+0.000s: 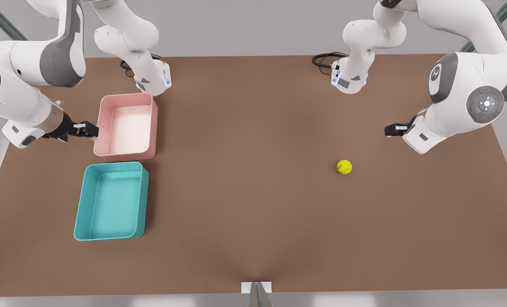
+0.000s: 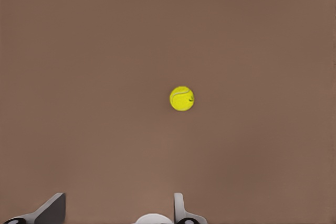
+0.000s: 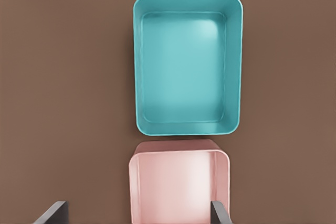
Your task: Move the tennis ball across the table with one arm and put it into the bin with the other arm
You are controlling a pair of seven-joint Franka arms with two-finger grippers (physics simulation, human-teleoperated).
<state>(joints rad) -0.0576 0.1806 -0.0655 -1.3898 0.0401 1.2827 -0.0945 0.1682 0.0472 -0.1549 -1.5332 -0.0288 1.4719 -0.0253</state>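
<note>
While the tennis ball is seen on the table, the left gripper is held above it, fingers apart. The right gripper is held spread over the pink tray, beside the teal bin.

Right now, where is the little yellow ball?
The tennis ball sits on the bare table toward the front view's right, near the left end effector and far from both bins.
</note>
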